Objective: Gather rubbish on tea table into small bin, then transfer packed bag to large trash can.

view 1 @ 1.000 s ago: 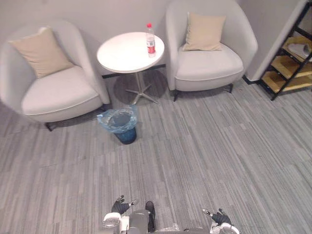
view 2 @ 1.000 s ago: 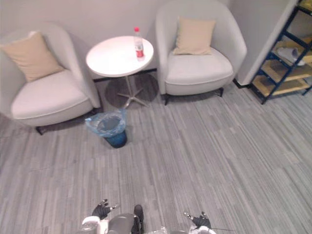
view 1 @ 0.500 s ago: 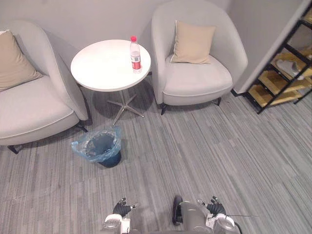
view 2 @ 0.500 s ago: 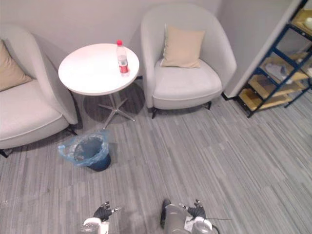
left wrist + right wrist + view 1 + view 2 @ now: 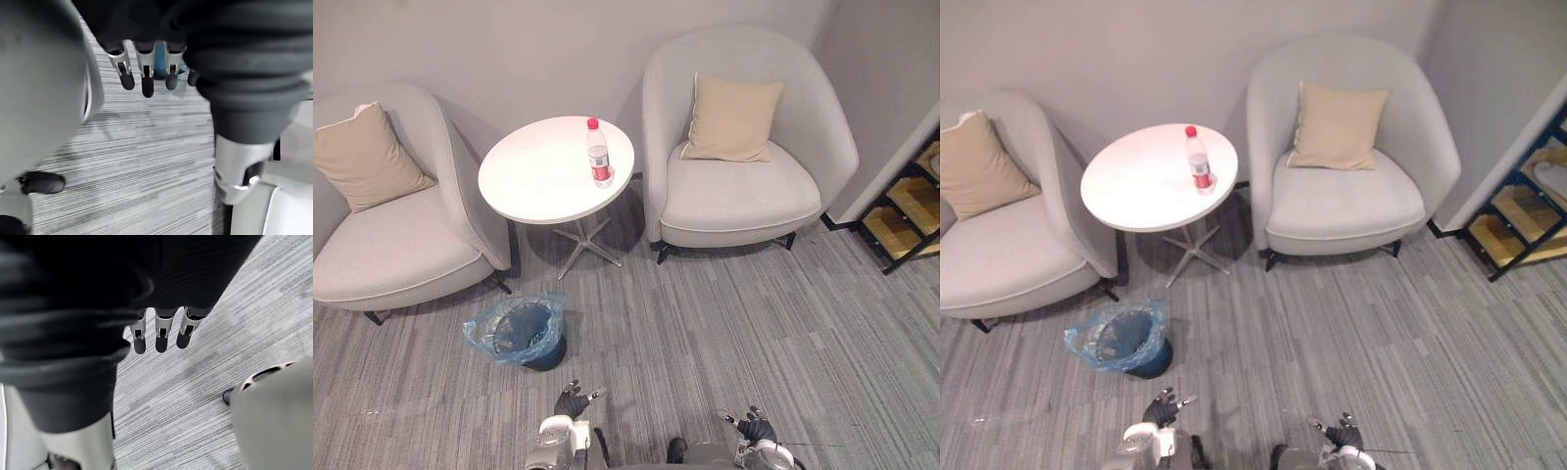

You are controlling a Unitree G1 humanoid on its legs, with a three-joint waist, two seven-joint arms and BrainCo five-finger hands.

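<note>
A clear water bottle with a red cap and red label stands upright on the round white tea table, near its right edge. On the floor in front of the table sits a small dark bin lined with a blue plastic bag. My left hand hangs low at the view's bottom edge, just in front of the bin, its fingers relaxed and holding nothing. My right hand hangs at the bottom right over bare floor, fingers straight and empty.
Two pale grey armchairs flank the table, the left one and the right one, each with a beige cushion. A dark shelf rack stands at the far right. Grey striped carpet lies open between me and the furniture.
The whole picture has shifted as the camera moved; the table and bin now sit lower in the view. Both hands hang empty as before.
</note>
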